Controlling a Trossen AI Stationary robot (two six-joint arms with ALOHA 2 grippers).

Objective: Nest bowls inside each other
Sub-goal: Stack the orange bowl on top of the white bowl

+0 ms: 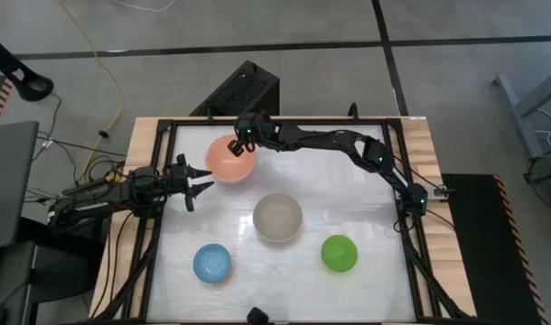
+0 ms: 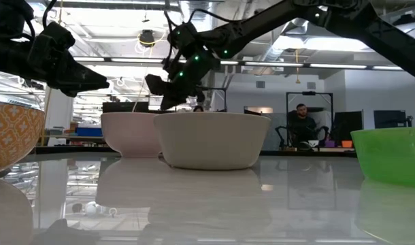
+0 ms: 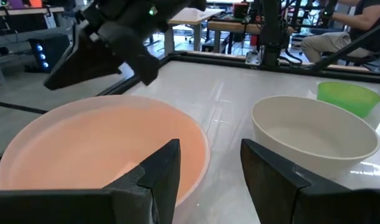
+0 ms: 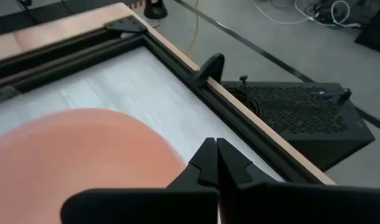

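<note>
Oddly, no readable writing — right hand (image 1: 237, 144) pinched closed over salmon bowl (image 1: 228, 161), left hand (image 1: 201, 183) open.

White table (image 1: 366, 289) with salmon bowl (image 1: 228, 162), beige bowl (image 1: 277, 218), blue bowl (image 1: 211, 263), green bowl (image 1: 339, 253).

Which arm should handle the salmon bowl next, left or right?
Probably right. The right gripper is already above the salmon bowl, jaws shut, not holding it. The left gripper waits beside the bowl's near-left edge, jaws open, gripping nothing.
</note>
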